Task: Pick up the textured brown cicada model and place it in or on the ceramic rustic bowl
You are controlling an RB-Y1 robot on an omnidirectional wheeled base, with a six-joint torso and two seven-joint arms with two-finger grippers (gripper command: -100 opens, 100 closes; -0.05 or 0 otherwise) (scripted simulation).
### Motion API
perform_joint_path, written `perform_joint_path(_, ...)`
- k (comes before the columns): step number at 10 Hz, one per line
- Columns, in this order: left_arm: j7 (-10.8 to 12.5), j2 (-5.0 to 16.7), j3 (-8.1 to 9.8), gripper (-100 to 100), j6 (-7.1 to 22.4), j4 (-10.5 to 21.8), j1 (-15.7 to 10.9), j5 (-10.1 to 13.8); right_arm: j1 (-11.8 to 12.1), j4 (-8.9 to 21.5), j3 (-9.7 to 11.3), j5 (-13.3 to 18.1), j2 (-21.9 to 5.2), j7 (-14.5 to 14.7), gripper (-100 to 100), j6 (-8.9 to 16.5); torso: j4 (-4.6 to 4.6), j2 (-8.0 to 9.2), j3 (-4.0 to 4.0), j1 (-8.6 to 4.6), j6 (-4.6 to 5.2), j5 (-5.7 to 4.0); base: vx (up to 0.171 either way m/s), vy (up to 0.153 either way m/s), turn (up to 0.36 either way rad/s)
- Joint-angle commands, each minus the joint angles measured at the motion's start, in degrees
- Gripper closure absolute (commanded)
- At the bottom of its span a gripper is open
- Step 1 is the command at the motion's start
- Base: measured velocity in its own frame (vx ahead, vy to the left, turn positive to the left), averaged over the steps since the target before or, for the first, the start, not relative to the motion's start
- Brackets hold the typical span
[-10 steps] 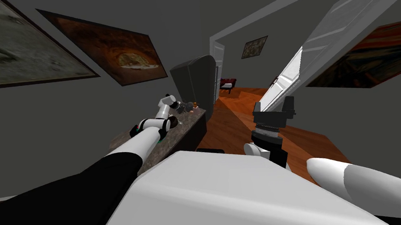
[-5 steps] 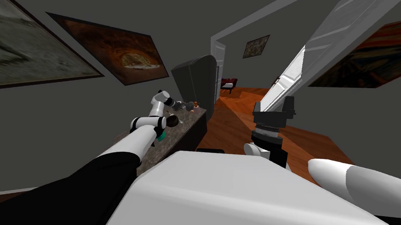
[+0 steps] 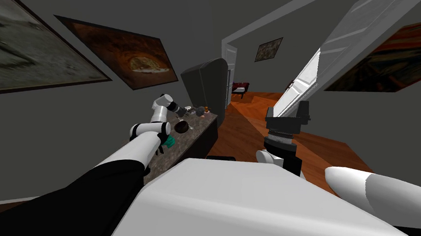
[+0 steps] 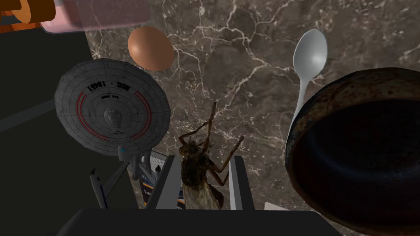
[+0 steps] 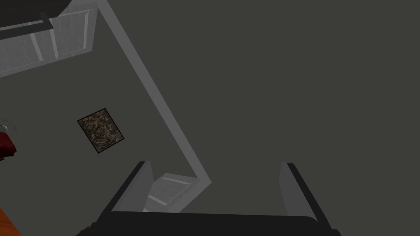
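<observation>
A dark veined marble counter [image 4: 246, 61] carries a dark brown, rough-rimmed round bowl [image 4: 311, 102]. The left gripper [image 4: 204, 160] pinches the brown, long-legged cicada model [image 4: 196, 174] between narrowed blades. It is just beside the bowl, near the counter's edge where a grey saucer-shaped starship model [image 4: 110, 106] sits. The right gripper [image 5: 213, 168] gapes wide.

Item 1. Grey starship model [image 4: 111, 107], just beside my left gripper [image 4: 201, 180]. Dark lettering runs across the round saucer hull between two red arcs and is upside down as my hand sees it. It reads "NCC", a dash, then a number starting with 1; I cannot read the remaining digits with certainty. A second, smaller line sits beneath it, too small to read.

Item 2. Flat blue-and-white printed item [image 4: 151, 185], partly behind one of my fingers. It carries pale marks that are illegible.
</observation>
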Motion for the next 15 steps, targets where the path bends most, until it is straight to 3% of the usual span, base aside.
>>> perform_joint_path(1, -1.8, 1.0, -0.01, 100, 1.3, 1.4, -0.2, -0.5, 0.0, 0.0, 0.0, 0.0, 0.0, 0.0, 0, 0.0, 0.00, 0.00, 0.00, 0.00, 0.00, 0.00, 0.005, 0.032, -0.005)
perform_joint_path(4, -3.4, 2.3, 0.07, 100, 3.3, 1.7, 0.2, -1.1, 0.0, 0.0, 0.0, 0.0, 0.0, 0.0, 0, 0.0, -0.04, -0.05, -0.04, -0.05, 0.02, -0.04, 0.005, 0.025, -0.002)
perform_joint_path(8, -7.6, 5.8, 0.08, 100, 8.4, 2.7, 1.4, -3.2, 0.0, 0.0, 0.0, 0.0, 0.0, 0.0, 0, 0.0, -0.11, -0.09, -0.10, -0.15, 0.09, -0.12, 0.003, 0.027, -0.012)
perform_joint_path(11, -9.1, 7.0, -0.02, 100, 10.3, 3.0, 2.0, -4.1, 0.0, 0.0, 0.0, 0.0, 0.0, 0.0, 0, 0.0, -0.16, -0.16, -0.16, -0.26, 0.15, -0.18, 0.004, 0.021, -0.009)
perform_joint_path(12, -8.5, 6.4, -0.01, 100, 9.5, 2.9, 1.9, -3.9, 0.0, 0.0, 0.0, 0.0, 0.0, 0.0, 0, 0.0, -0.18, -0.19, -0.19, -0.28, 0.16, -0.18, 0.002, 0.009, 0.005)
perform_joint_path(13, -8.5, 6.5, -0.01, -100, 9.7, 2.9, 2.0, -4.0, 0.0, 0.0, 0.0, 0.0, 0.0, 0.0, 0, 0.0, -0.18, -0.22, -0.20, -0.34, 0.20, -0.21, 0.000, 0.000, 0.000)
perform_joint_path(15, -8.5, 6.5, -0.01, -100, 9.6, 2.9, 2.0, -4.0, 0.0, 0.0, 0.0, 0.0, 0.0, 0.0, 0, 0.0, -0.18, -0.23, -0.21, -0.41, 0.21, -0.23, 0.000, 0.000, 0.000)
